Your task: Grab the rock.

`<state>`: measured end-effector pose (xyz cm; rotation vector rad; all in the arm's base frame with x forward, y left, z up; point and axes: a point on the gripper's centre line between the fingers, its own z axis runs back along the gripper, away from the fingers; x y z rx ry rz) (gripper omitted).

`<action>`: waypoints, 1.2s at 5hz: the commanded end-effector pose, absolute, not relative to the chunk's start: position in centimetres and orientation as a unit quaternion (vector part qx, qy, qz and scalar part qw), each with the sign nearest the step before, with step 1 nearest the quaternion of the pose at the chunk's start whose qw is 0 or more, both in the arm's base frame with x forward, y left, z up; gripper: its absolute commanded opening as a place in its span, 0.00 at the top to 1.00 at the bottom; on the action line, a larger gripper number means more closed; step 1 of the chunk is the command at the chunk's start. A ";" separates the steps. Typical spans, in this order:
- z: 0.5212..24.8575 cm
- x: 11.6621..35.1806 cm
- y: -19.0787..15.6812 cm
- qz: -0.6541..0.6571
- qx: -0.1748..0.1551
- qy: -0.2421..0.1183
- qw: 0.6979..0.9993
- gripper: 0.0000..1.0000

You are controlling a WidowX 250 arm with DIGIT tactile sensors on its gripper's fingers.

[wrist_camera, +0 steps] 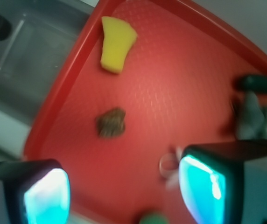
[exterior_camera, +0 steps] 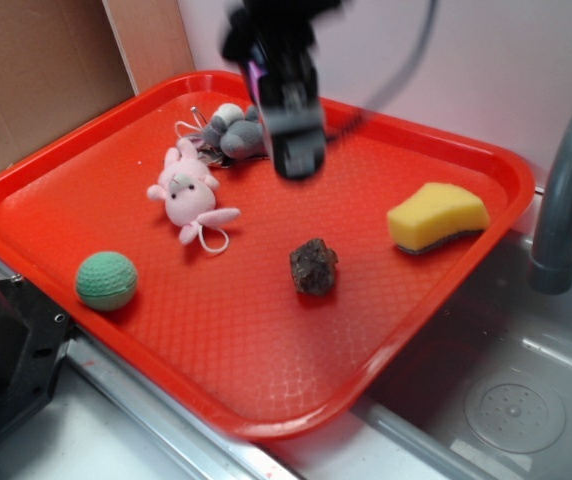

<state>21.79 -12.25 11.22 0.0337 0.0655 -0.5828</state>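
Hovering above the red tray [exterior_camera: 56, 190], jaws spread wide and empty.
The rock [exterior_camera: 313, 267] lies on the tray, well apart from the gripper [exterior_camera: 296, 150].

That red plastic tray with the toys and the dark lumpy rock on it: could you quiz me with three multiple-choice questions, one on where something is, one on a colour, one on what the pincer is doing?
1. Where does the dark lumpy rock lie on the red plastic tray?
A. Between the green knitted ball and the yellow sponge
B. In the sink
C. On top of the pink plush toy

2. What colour is the sponge?
A. Blue
B. Yellow
C. White

3. What is the pincer holding?
A. The rock
B. The ball
C. Nothing

Answers: 1 A, the rock sits apart on bare tray between them. 2 B, plain in both views. 3 C, the wrist view shows its fingers spread with only tray between, the rock lying apart from them.
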 end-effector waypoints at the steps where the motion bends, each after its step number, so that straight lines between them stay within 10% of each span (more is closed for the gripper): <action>1: 6.3 22.9 -14.6 -0.347 0.012 -0.040 0.937 0.00; 3: 4.9 21.3 -17.2 -0.331 0.027 -0.076 0.940 0.00; 6: 3.7 19.8 -13.9 -0.283 0.001 -0.031 0.958 0.00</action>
